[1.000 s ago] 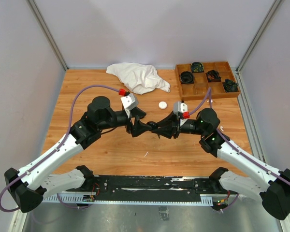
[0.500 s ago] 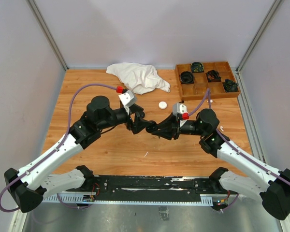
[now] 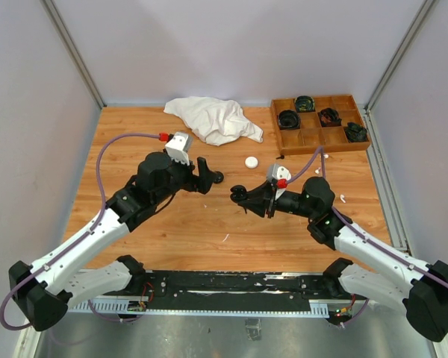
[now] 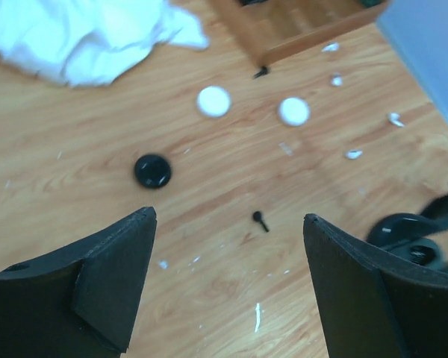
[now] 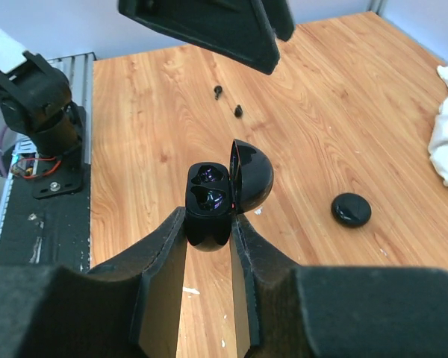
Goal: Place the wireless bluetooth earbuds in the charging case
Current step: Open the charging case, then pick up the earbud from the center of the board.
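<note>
Fingers of the left gripper (image 4: 228, 218) stand wide apart with nothing between them, poised above the wooden table (image 4: 75, 127) left of centre. Below that opening, in the left wrist view, a round black puck (image 4: 152, 170) lies toward the left finger. A tiny black earbud (image 4: 260, 219) lies loose on the wood a little right of the midline, apart from the puck. Farther back sit a crumpled white cloth (image 4: 82, 37), two white pucks (image 4: 213, 101) and the corner of a wooden tray (image 4: 299, 33). Small white pieces scattered toward the right, likely the white earbuds (image 4: 395, 118), are too blurred to be sure of. Right of centre, the right gripper (image 5: 209, 216) has its fingers drawn narrow on the black charging case (image 5: 207, 195), seemingly clear of the table, with its lid (image 5: 252, 177) swung open. Both sockets face up and look empty. By this showing the case is ready and the step in hand is fetching a bud: none is held and none is seated yet. The next move calls for the left gripper to move left and descend over a small black earbud on the table's left side, which seems the match for the black case. It must then close gently on so small a piece without flicking it away, carry it across and line it up with a socket.
</note>
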Motion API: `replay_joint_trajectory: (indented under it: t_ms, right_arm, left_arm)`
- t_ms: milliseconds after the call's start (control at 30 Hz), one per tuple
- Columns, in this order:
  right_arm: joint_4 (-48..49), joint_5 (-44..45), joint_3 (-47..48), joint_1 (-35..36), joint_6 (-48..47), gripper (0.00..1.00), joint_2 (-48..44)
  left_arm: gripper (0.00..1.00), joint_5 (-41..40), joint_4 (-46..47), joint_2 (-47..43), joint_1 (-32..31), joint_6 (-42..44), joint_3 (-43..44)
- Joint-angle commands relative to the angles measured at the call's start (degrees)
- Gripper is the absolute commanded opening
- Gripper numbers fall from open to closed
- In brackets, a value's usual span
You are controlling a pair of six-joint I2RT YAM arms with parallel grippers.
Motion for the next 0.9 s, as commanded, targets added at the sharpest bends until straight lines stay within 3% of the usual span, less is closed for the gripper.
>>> replay_joint_trajectory:
  t_ms: [0,367,867]
  right_arm:
    - [5.17,4.29,-2.86,0.16,-0.69,0.01,-1.07]
    - [6.99,7.26,-5.46,0.21,0.57,0.01,-2.12]
    - [7.22,9.39,-7.03,0.36,-0.83,0.02,-5.84]
  left_arm:
    - [0.85,-13.34,-5.44,1.57,2.42,-9.98,-2.94]
    - [0.86,-18.46,-12.84,3.78,16.38,-22.58,-8.59]
    - [0.89,-15.69,-12.94,7.32,37.37,-24.49,-12.42]
